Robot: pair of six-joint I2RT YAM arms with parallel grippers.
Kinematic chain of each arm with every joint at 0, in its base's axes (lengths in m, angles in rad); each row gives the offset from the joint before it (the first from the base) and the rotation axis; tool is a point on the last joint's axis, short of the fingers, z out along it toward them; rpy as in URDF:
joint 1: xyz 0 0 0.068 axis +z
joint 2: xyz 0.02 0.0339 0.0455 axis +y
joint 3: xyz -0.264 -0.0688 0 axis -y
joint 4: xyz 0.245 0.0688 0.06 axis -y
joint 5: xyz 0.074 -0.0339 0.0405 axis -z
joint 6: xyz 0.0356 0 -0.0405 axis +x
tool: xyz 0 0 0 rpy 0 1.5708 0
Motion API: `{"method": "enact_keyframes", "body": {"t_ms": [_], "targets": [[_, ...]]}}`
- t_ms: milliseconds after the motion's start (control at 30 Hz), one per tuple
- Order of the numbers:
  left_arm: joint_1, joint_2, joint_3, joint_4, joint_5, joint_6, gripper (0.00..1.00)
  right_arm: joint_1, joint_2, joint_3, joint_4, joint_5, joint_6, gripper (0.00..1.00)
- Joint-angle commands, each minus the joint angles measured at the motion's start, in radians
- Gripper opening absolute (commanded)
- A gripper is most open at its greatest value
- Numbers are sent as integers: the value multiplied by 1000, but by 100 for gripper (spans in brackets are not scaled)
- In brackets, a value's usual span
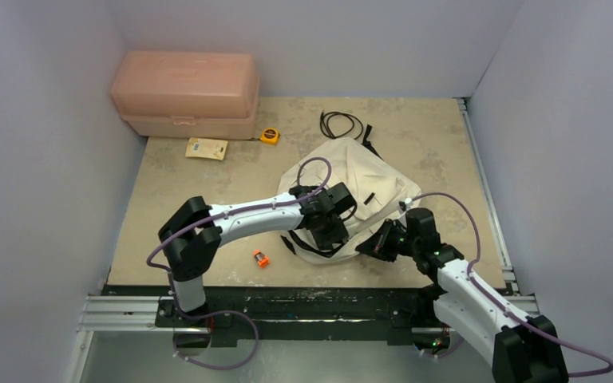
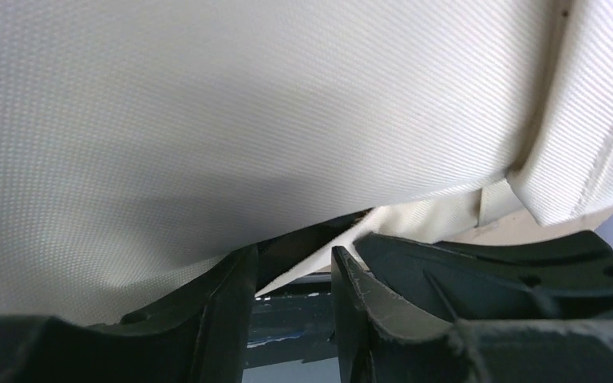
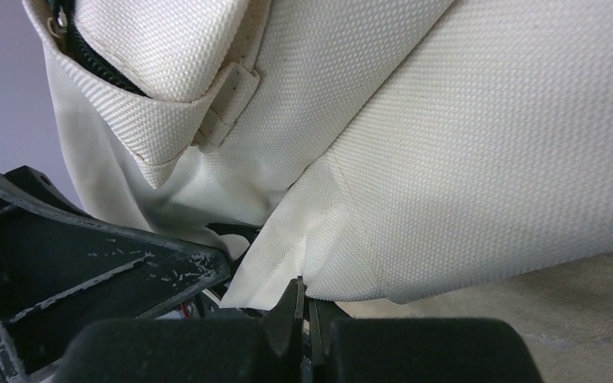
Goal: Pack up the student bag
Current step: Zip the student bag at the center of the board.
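The student bag (image 1: 359, 179) is a cream fabric backpack lying in the middle of the table, with black straps trailing at its near side. My left gripper (image 1: 329, 227) is at the bag's near left edge. In the left wrist view its jaws (image 2: 294, 254) stand parted under the bag's fabric (image 2: 247, 120), with a fabric edge lying at the tips. My right gripper (image 1: 377, 243) is at the bag's near right edge. In the right wrist view it (image 3: 303, 302) is shut on a fold of the bag (image 3: 463, 144), holding it off the table.
A pink plastic box (image 1: 185, 93) stands at the back left. A yellow card (image 1: 207, 148), a yellow tape measure (image 1: 269, 136) and a black cable (image 1: 340, 124) lie behind the bag. A small orange item (image 1: 261, 258) lies near the front edge.
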Motion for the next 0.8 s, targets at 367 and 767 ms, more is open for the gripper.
{"method": "enact_keyframes", "body": {"t_ms": [367, 767], "targets": [[11, 50, 65, -79, -110, -210, 49, 0, -66, 52, -47, 2, -73, 0], [11, 134, 117, -63, -201, -212, 37, 0, -69, 68, -83, -40, -128, 0]]}}
